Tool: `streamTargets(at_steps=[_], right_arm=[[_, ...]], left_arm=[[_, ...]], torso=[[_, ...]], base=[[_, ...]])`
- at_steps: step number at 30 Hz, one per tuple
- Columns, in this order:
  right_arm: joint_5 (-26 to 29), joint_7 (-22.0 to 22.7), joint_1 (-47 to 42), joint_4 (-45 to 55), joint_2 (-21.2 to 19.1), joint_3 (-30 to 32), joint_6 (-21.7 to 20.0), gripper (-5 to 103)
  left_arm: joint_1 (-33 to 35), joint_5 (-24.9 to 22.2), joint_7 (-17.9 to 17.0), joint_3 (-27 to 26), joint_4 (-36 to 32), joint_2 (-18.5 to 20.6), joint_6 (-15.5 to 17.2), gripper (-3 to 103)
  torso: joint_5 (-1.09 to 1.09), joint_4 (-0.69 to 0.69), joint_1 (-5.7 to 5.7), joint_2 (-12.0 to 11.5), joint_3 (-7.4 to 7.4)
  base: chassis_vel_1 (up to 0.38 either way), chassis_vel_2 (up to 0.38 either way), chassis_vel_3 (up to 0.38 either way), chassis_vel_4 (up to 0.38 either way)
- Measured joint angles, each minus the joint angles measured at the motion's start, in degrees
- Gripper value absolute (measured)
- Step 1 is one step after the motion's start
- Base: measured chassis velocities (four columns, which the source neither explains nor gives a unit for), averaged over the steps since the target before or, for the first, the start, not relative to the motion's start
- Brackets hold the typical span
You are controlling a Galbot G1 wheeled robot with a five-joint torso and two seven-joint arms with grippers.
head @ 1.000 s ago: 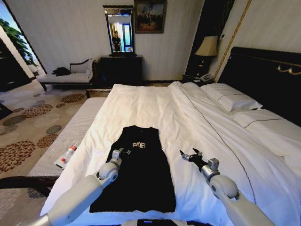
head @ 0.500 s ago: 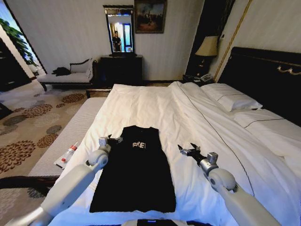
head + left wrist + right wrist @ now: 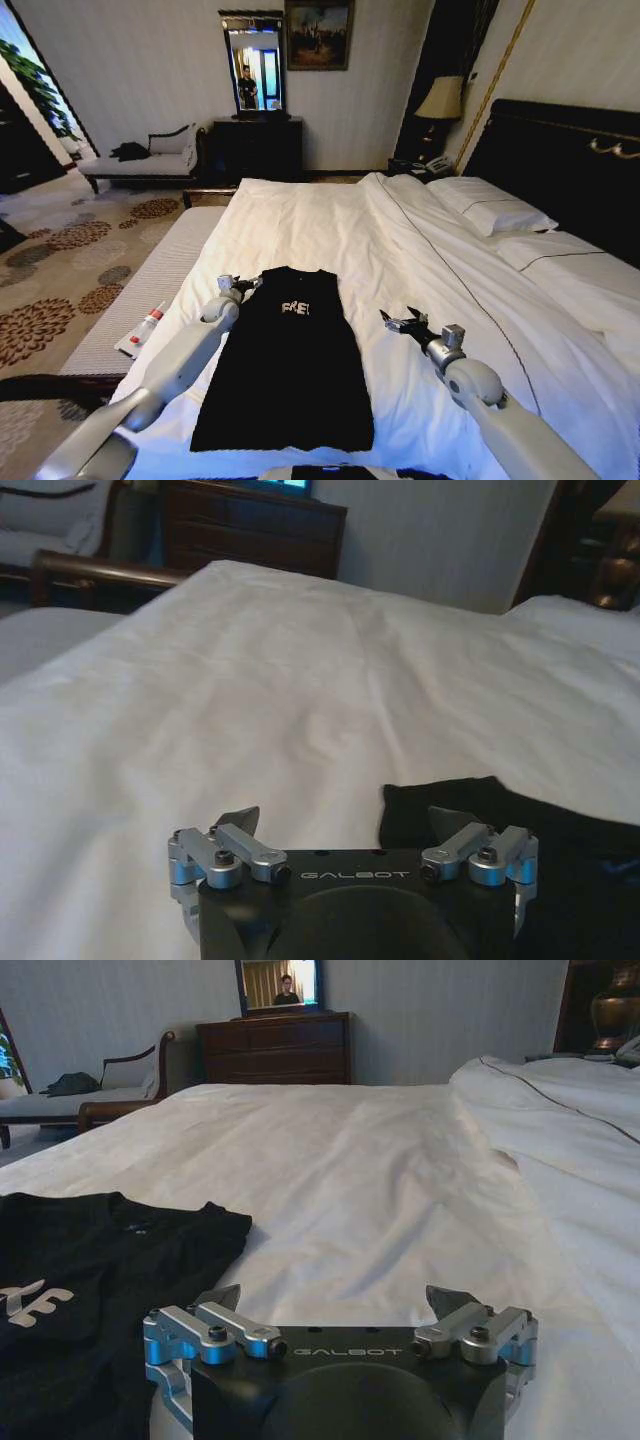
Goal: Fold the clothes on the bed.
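The clothes, a black T-shirt [image 3: 290, 370] with white lettering, lie flat and narrow on the bed's white duvet [image 3: 330, 225], sleeves tucked in. My left gripper [image 3: 240, 284] hovers open at the shirt's far left corner; in the left wrist view the gripper [image 3: 345, 822] holds nothing, and the shirt's corner [image 3: 560, 825] lies just beside one finger. My right gripper [image 3: 397, 322] stands open over bare duvet, a hand's width right of the shirt. In the right wrist view that gripper [image 3: 335, 1298] is empty and the shirt [image 3: 100, 1250] lies off to one side.
White pillows [image 3: 490, 210] and a dark headboard [image 3: 570, 150] are at the right. A grey bench [image 3: 170, 265] along the bed's left side carries a small tube [image 3: 145, 328]. A chaise longue [image 3: 150, 160], dresser [image 3: 255, 145] and lamp [image 3: 440, 100] stand at the far wall.
My left gripper has moved away from me and leftward, from over the shirt's left edge to its far left corner. The right gripper has barely shifted.
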Motion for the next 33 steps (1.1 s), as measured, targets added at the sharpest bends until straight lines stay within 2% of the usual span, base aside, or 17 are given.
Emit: streamTargets(at_steps=[3, 12, 14, 15, 16, 17, 19, 20, 22, 24, 26, 29, 30, 32, 33], right_arm=[[0.25, 0.08, -0.01, 0.07, -0.30, -0.02, -0.22, 100], [1.22, 0.23, -0.64, 0.48, -1.29, 0.99, -0.48, 100], [1.35, 0.23, -0.95, 0.59, -1.35, 1.45, -0.50, 100], [1.35, 0.23, -0.95, 0.59, -1.35, 1.45, -0.50, 100], [1.45, 0.23, -1.10, 0.65, -1.40, 1.66, -0.51, 100], [1.55, 0.23, -1.20, 0.66, -1.46, 1.86, -0.52, 100], [1.76, 0.24, -1.27, 0.67, -1.54, 2.14, -0.52, 100], [1.76, 0.24, -1.27, 0.67, -1.54, 2.14, -0.52, 100], [1.91, 0.24, -1.30, 0.67, -1.56, 2.31, -0.53, 100], [1.93, 0.24, -1.41, 0.58, -1.56, 2.36, -0.53, 100], [1.93, 0.24, -1.40, 0.46, -1.58, 2.34, -0.53, 100], [2.13, 0.31, -0.41, -0.20, -1.66, 1.35, -0.54, 100], [2.13, 0.31, -0.41, -0.20, -1.66, 1.35, -0.54, 100], [3.25, 0.85, 1.20, -0.83, -1.84, -0.09, -0.84, 100], [4.32, 1.10, 2.16, -1.20, -1.94, -1.00, -1.14, 100]], left_arm=[[-1.59, 0.00, 3.12, -0.75, 3.82, -2.53, -1.23, 90], [-4.74, 1.65, 5.94, -1.73, 12.54, -8.91, -2.53, 88], [-5.34, 2.56, 6.03, -1.92, 14.65, -10.51, -2.79, 80], [-5.34, 2.56, 6.03, -1.92, 14.65, -10.51, -2.79, 80], [-5.66, 2.83, 6.04, -1.97, 15.49, -11.09, -2.87, 75], [-6.10, 3.22, 6.04, -2.00, 16.57, -11.72, -3.22, 75], [-6.87, 4.09, 6.29, -1.98, 18.47, -12.53, -4.29, 64], [-6.87, 4.09, 6.29, -1.98, 18.47, -12.53, -4.29, 64], [-7.54, 4.49, 6.59, -1.96, 19.81, -13.04, -5.21, 53], [-7.89, 4.51, 6.71, -1.96, 20.14, -13.10, -5.63, 42], [-7.94, 4.51, 6.72, -1.88, 20.14, -12.97, -5.66, 42], [-7.95, 4.51, 6.72, -1.56, 20.01, -12.29, -5.66, 25], [-7.95, 4.51, 6.72, -1.56, 20.01, -12.29, -5.66, 25], [-7.95, 4.51, 6.72, -1.43, 20.05, -12.10, -5.66, 15], [-7.95, 4.50, 6.72, -1.41, 20.13, -12.06, -5.66, 15]], torso=[[0.01, 0.00, 0.00, 0.00, 0.00], [0.00, -0.01, 0.00, 0.00, 0.00], [0.00, -0.01, 0.00, 0.00, 0.00], [0.00, -0.01, 0.00, 0.00, 0.00], [0.00, -0.01, 0.00, 0.00, 0.00], [0.00, -0.01, 0.00, 0.00, 0.00], [0.00, -0.01, 0.00, 0.00, 0.00], [0.00, -0.01, 0.00, 0.00, 0.00], [0.00, 0.00, 0.00, 0.00, 0.00], [0.00, -0.01, 0.00, 0.00, 0.00], [-0.01, -0.01, 0.00, 0.00, 0.00], [0.00, -0.01, -0.01, 0.01, 0.00], [0.00, -0.01, -0.01, 0.01, 0.00], [-0.01, -0.01, -0.01, 0.00, 0.00], [-0.01, -0.01, -0.01, 0.01, 0.00]], base=[[0.000, 0.000, 0.000, 0.000], [0.000, 0.000, 0.000, 0.000], [0.000, 0.000, 0.000, 0.000], [0.000, 0.000, 0.000, 0.000], [0.000, 0.000, 0.000, 0.000], [0.000, 0.000, 0.000, 0.000], [0.000, 0.000, 0.000, 0.000], [0.000, 0.000, 0.000, 0.000], [0.000, 0.000, 0.000, 0.000], [0.000, 0.000, 0.000, 0.000], [0.000, 0.000, 0.000, 0.000], [0.000, 0.000, 0.000, 0.000], [0.000, 0.000, 0.000, 0.000], [0.000, 0.000, 0.000, 0.000], [0.000, 0.000, 0.000, 0.000]])
